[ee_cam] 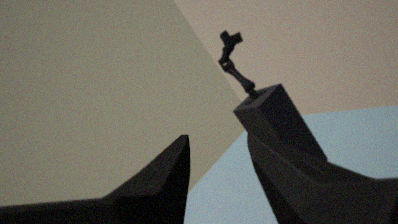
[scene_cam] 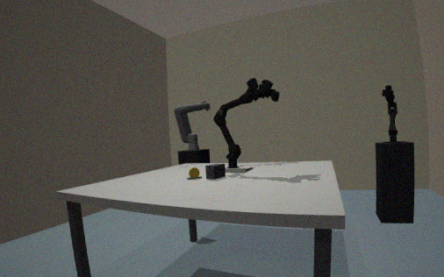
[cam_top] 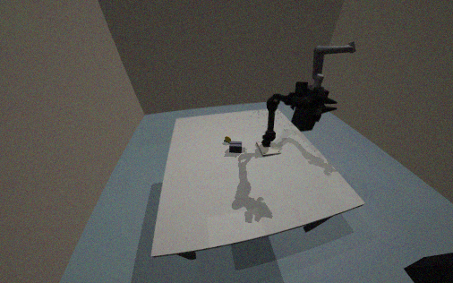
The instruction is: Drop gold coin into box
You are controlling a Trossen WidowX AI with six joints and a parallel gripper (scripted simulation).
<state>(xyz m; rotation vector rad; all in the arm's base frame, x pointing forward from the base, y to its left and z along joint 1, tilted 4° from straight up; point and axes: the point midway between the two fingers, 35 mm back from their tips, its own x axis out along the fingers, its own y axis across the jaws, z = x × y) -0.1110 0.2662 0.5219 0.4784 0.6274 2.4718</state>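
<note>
The gold coin [cam_top: 227,139] [scene_cam: 194,173] stands on edge in its low dark holder [scene_cam: 194,178] on the white table [cam_top: 253,201] [scene_cam: 261,193]. The dark grey box [cam_top: 235,147] [scene_cam: 215,171] sits right beside it, between the coin and my arm's base. My gripper [cam_top: 330,105] [scene_cam: 273,94] [ee_cam: 218,139] is raised high above the table, behind the base and far from both coin and box. Its fingers stand partly apart with only wall and floor showing between them. The coin and box are out of the wrist view.
A grey arm [cam_top: 320,63] [scene_cam: 187,123] stands on a dark block behind the table. A tall dark pedestal [scene_cam: 394,180] [ee_cam: 272,115] with a small black arm stands on the floor to the right. My arm's base sits on a pale plate [cam_top: 271,152].
</note>
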